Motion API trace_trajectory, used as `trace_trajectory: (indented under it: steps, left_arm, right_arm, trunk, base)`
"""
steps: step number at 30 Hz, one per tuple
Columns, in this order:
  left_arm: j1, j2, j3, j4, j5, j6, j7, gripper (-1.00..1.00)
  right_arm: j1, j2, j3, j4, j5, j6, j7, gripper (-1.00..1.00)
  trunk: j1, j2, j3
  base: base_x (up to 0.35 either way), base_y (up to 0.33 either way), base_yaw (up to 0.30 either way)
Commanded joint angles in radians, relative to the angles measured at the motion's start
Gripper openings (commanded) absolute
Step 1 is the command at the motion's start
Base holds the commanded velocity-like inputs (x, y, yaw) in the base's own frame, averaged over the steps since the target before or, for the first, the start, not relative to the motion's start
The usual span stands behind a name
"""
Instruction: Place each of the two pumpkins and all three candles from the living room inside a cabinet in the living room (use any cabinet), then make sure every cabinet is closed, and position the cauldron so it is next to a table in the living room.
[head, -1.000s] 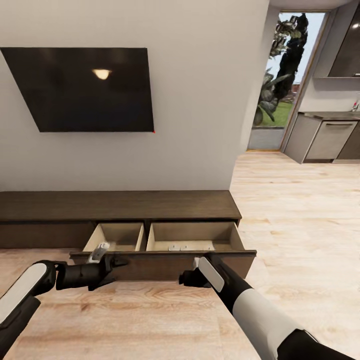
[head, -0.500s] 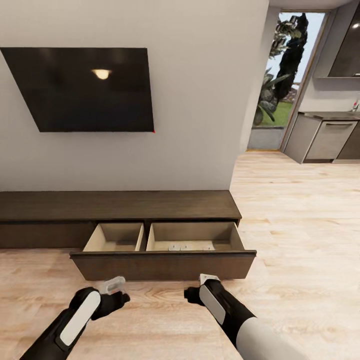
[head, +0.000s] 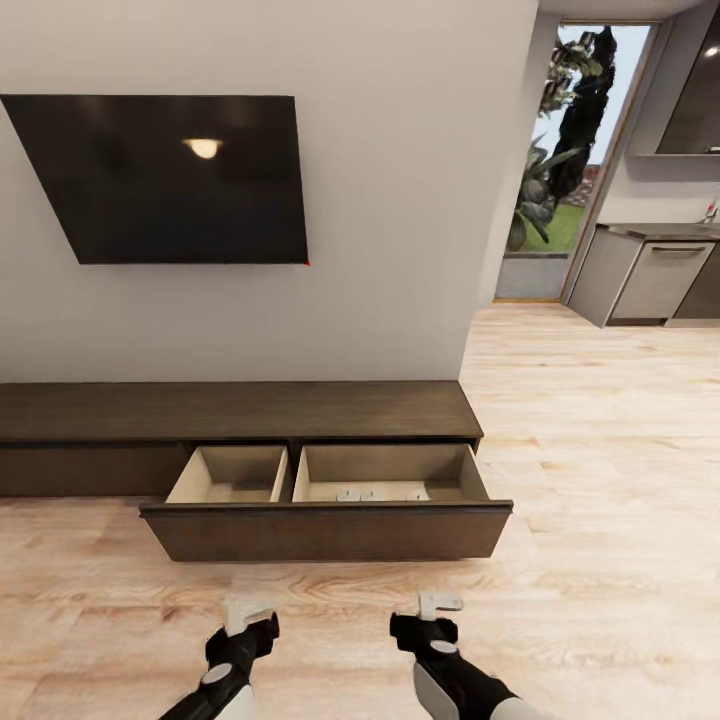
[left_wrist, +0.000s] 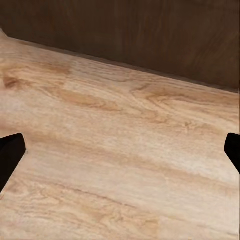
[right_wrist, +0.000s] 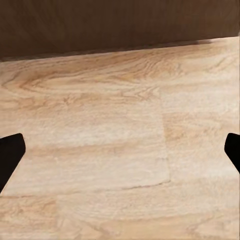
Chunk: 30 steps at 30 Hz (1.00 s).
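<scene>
Since the earlier frames both arms have been drawing back from the drawer front toward the robot, the left one swinging in from the far left, while the cabinet and room are holding their places. Wall-mounted dark television screen (head: 165, 175): hanging at upper left, reflecting a ceiling light. Cabinet (head: 235, 412): long low dark-brown unit sitting against the wall, its wide drawer (head: 330, 530) standing pulled out, showing two pale beige compartments. Small pale objects, possibly candles (head: 355, 495): lying in the right compartment against the inside of the drawer front, too small to identify with certainty. Left gripper (head: 247, 613): hovering over the wooden floor (head: 600, 480) just short of the drawer front, fingers spread apart with nothing between them; in the left wrist view its dark fingertips (left_wrist: 10, 157) are sitting at opposite edges over bare floorboards, with the dark drawer front beyond. Right gripper (head: 440, 604): hovering beside it at similar height, likewise spread wide and empty, its fingertips (right_wrist: 10, 155) well apart in the right wrist view. Doorway at upper right: opening onto greenery (head: 565, 130), with grey kitchen cabinets (head: 655, 280) beside it.
</scene>
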Motion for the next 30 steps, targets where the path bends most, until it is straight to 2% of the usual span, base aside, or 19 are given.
trace_trajectory:
  steps: [1, 4, 6, 17, 23, 30]
  left_arm:
    - [-0.002, -0.002, -0.015, 0.013, 0.009, -0.026, 0.007, 1.00]
    - [-0.001, -0.017, -0.038, 0.058, 0.007, -0.087, 0.007, 1.00]
    - [-0.001, -0.020, -0.043, 0.063, 0.006, -0.095, 0.007, 1.00]
    - [-0.001, -0.022, -0.050, 0.069, 0.004, -0.105, 0.007, 1.00]
    - [-0.002, -0.021, -0.091, 0.069, 0.004, -0.108, 0.008, 1.00]
    - [-0.001, -0.019, -0.100, 0.069, 0.004, -0.125, 0.009, 1.00]
  right_arm:
    - [0.003, 0.000, 0.008, 0.002, -0.010, -0.020, -0.001, 1.00]
    - [0.014, 0.000, 0.009, 0.007, -0.011, -0.113, 0.008, 1.00]
    - [0.016, 0.000, 0.010, 0.015, -0.010, -0.135, 0.010, 1.00]
    - [0.017, 0.003, 0.012, 0.040, -0.010, -0.203, 0.010, 1.00]
    - [0.036, 0.003, 0.012, 0.041, -0.009, -0.279, 0.010, 1.00]
    - [0.046, 0.004, 0.012, 0.041, -0.008, -0.308, 0.010, 1.00]
  trunk:
    - [0.000, 0.000, -0.001]
    - [0.000, 0.000, -0.001]
    - [0.000, 0.000, -0.001]
    - [0.038, -0.070, -0.032]
    - [0.061, -0.112, -0.051]
    - [0.088, -0.161, -0.073]
  base:
    - [0.000, 0.000, 0.000]
    - [0.000, 0.000, 0.000]
    - [0.000, 0.000, 0.000]
    - [0.000, 0.000, 0.000]
    - [0.000, 0.000, 0.000]
    - [0.000, 0.000, 0.000]
